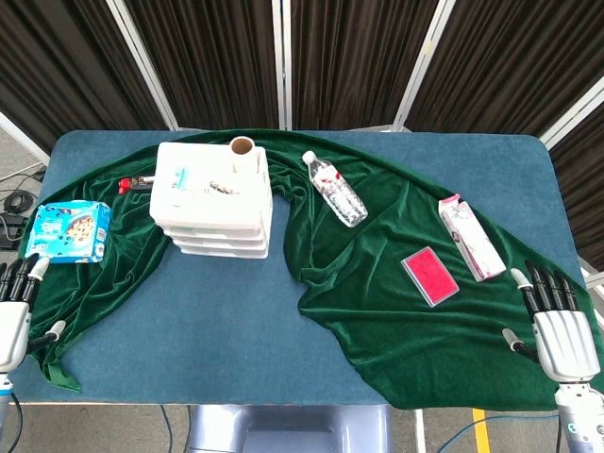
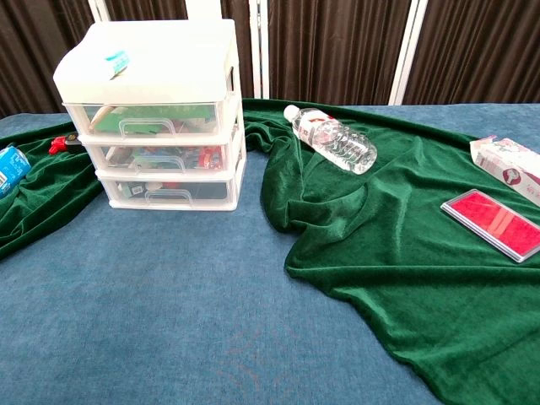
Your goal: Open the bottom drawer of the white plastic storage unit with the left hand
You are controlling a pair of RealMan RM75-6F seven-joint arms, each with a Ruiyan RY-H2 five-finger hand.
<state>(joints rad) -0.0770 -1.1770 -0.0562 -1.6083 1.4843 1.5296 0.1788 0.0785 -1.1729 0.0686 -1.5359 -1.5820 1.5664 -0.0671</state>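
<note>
The white plastic storage unit (image 1: 213, 198) (image 2: 157, 110) stands on the table's left half, three drawers stacked and all pushed in. Its bottom drawer (image 2: 167, 191) shows a clear front with a handle (image 2: 170, 197). My left hand (image 1: 13, 316) hovers at the table's front left corner, fingers straight and apart, holding nothing, far from the unit. My right hand (image 1: 557, 326) sits at the front right corner, fingers spread, empty. Neither hand appears in the chest view.
A green velvet cloth (image 1: 396, 293) drapes across the table. On it lie a water bottle (image 1: 336, 189), a pink-and-white carton (image 1: 470, 236) and a red case (image 1: 429, 276). A blue cookie pack (image 1: 68, 231) and a small red item (image 1: 127, 184) lie left of the unit.
</note>
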